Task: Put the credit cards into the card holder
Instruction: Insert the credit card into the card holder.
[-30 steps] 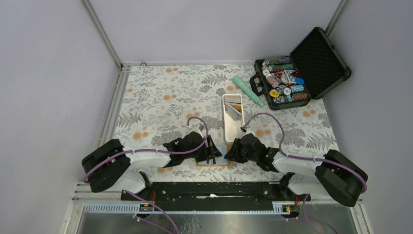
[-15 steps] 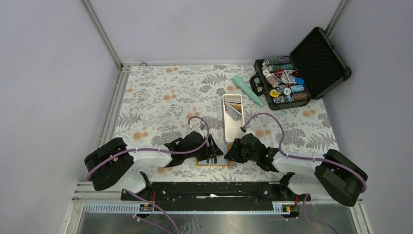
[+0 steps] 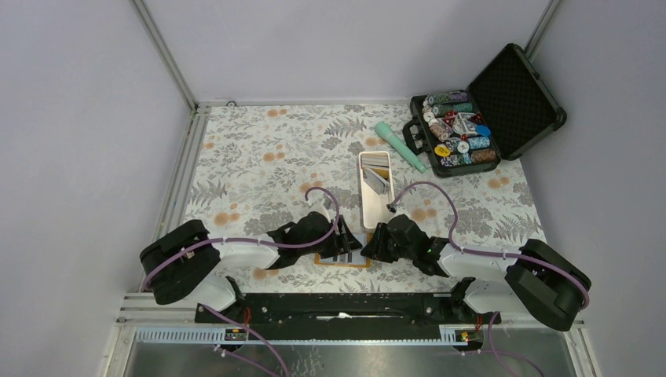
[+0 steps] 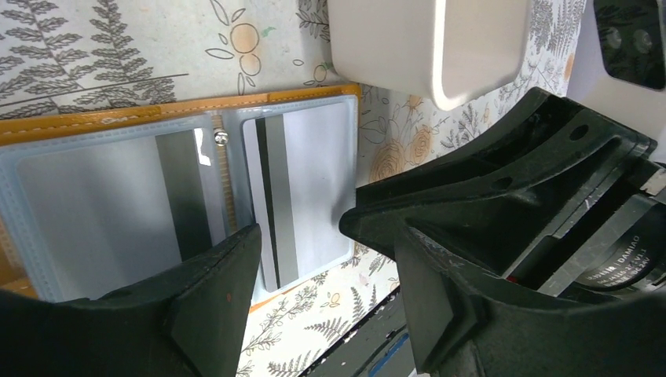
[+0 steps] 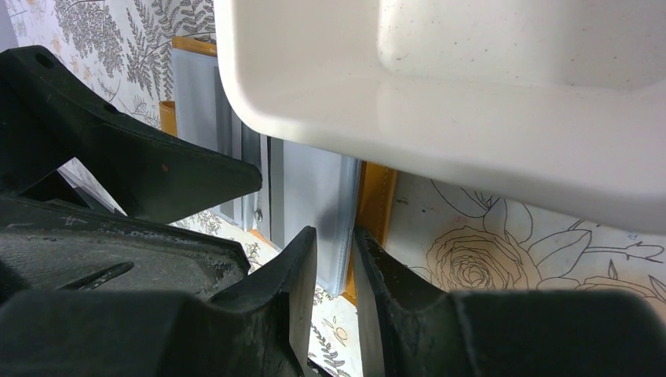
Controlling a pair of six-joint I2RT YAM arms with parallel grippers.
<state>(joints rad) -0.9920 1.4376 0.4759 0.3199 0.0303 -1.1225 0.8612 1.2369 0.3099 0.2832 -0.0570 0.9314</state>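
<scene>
Spread wide, the left hand is held low over the open card holder with nothing gripped between its fingers; whether the fingers touch the holder cannot be told. The right hand is drawn in from the other side, its fingers nearly closed, and the right-hand edge of the holder's clear pocket leaf is pinched between them. The card holder is laid flat and open on the flowered counter, at the near edge between the two arms, its orange border showing around the pale blue pockets. Two credit cards with dark stripes are seen through the pockets, one on each side of the middle seam. A long white tray is set just beyond the holder, its near end almost over the holder's far corner, and more cards are stood on edge inside its far half. A teal tube is laid beyond the tray. At the far right corner an open black case is placed, filled with poker chips.
</scene>
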